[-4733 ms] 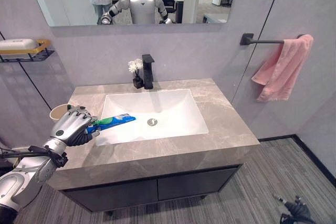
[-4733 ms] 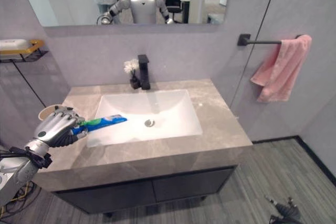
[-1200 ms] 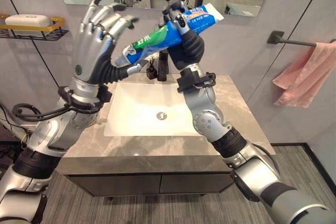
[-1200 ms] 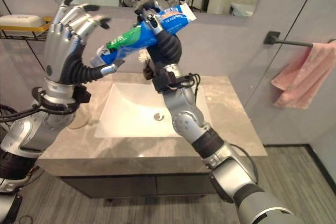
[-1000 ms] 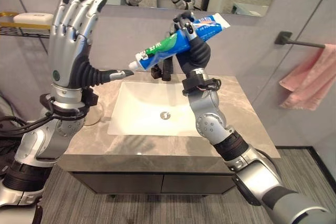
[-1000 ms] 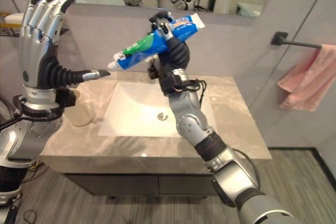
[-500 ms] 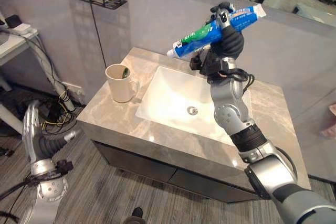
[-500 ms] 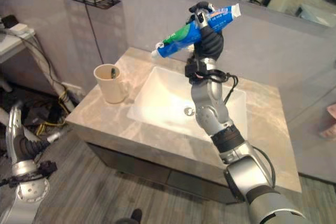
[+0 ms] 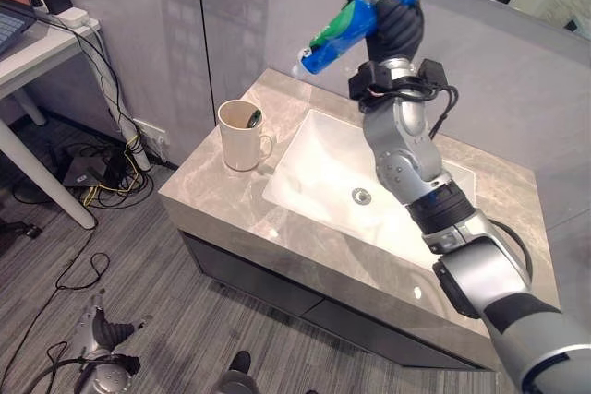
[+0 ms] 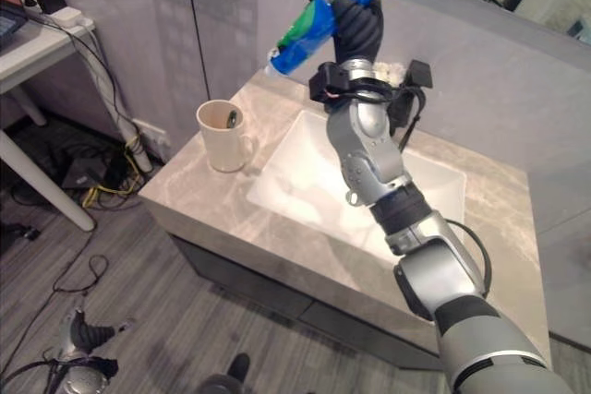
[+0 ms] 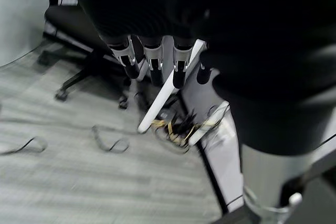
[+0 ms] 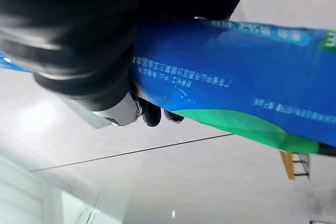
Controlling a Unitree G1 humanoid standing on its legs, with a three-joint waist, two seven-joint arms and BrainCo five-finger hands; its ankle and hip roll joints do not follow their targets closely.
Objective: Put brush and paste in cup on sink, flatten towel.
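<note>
Right hand (image 9: pixel 392 20): raised high over the back of the bench (image 9: pixel 231 219), fingers curled tight round the toothpaste tube (image 9: pixel 355 14); the right wrist view shows dark fingertips (image 12: pixel 152 114) wrapped under the blue and green tube; cap end points down and toward the mug.
Left hand (image 9: pixel 103 337): hangs low near the floor (image 9: pixel 138 311), well away from the bench; in the left wrist view its fingers (image 11: pixel 152 59) look straight and hold nothing.
Mug (image 9: pixel 242 136): cream, upright on the bench just beside the basin (image 9: pixel 369 196), on the robot's left of it; a dark-and-green thing, likely the toothbrush (image 9: pixel 253 118), shows inside the rim, though it is too small to be sure.
Towel: left out, as I cannot place it here.
Risk, aim: the tube is held far above the mug and slanted; let go from that height, it could miss the mouth, strike the rim and drop into the basin or off the bench edge.
Risk, tipping: the mug stands near the bench corner; a long tube pushed in at a slant could lever it over, since no hand steadies it.
Risk, crowding: if the brush is in there already, the cap may catch on it and jam partway.
Risk, grip: the hold sits at the tube's upper half; the free end may swing as the wrist turns.
Count: one toothpaste tube; one mug; one likely toothbrush; one basin; two hands.
</note>
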